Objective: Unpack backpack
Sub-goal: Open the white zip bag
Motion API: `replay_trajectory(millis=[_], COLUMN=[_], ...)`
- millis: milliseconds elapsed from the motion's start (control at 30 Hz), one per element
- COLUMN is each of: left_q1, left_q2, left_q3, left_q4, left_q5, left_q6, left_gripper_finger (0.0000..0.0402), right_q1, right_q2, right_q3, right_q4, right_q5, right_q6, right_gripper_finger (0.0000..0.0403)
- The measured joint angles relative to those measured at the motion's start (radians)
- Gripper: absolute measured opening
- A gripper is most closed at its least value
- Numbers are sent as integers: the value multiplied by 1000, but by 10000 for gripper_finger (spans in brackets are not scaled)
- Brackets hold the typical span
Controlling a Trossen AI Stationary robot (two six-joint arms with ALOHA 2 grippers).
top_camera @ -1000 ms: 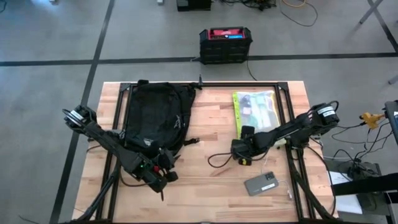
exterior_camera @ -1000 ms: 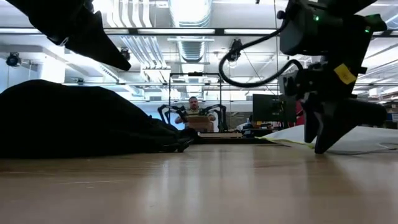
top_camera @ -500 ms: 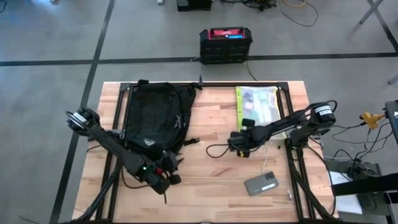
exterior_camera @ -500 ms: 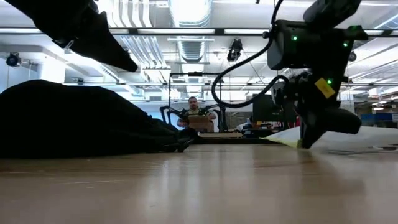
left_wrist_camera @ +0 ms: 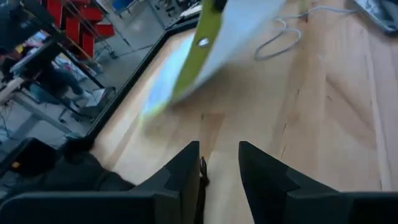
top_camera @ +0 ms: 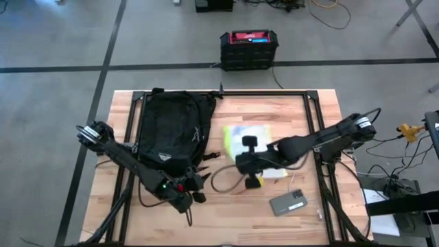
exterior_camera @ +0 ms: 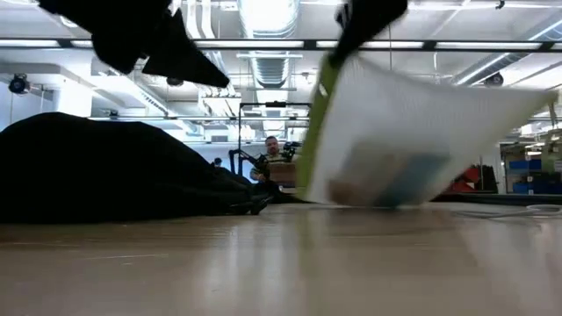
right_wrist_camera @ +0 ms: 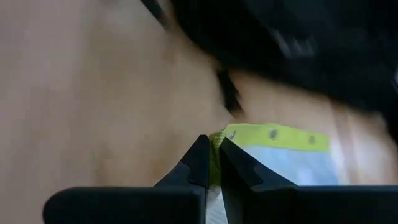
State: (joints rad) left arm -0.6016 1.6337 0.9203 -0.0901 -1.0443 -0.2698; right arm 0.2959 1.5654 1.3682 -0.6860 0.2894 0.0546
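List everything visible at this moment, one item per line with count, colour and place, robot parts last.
backpack: one, black, lying on the table's left half
pouch: one, clear with a yellow-green edge, held up over the table's middle, tilted
phone: one, grey, near the table's front right
cable: one, white, lying on the wood by the phone
box: one, black with a red top, on the floor beyond the table
table: one, pale wood with a black frame
person: one, seated far behind the table in the low view
left gripper: dark, open, empty, by the backpack's near end
right gripper: dark, shut on the pouch's yellow-green edge
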Motion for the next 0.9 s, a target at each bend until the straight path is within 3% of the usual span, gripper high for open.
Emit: replay_trajectory(millis=[167,267,467,633,733,900], left_q1=[55,86,164,208,219,220], left_q2=[0,0,5,38,62,76], left_q3=[0,0,0,0,0,0], left_q4=[184,267,381,430,442,440], left_q5=[190,242,468,518,536,538], left_q6=[166,233,256,249,244,239], left_gripper_finger=[151,178,218,224,187,27], right_q1=[72,88,93,92,92,90], right_q2=[0,3,15,34,37,36], right_q3=[60,62,52,52,51,51], right_q4=[58,86,91,98,96,128], right_q5=[-8,-7,-6,-8,-3,1], right_q6=[-30,-29,1,-6,-7,-29], right_gripper_finger=[1,1,3,15,21,34])
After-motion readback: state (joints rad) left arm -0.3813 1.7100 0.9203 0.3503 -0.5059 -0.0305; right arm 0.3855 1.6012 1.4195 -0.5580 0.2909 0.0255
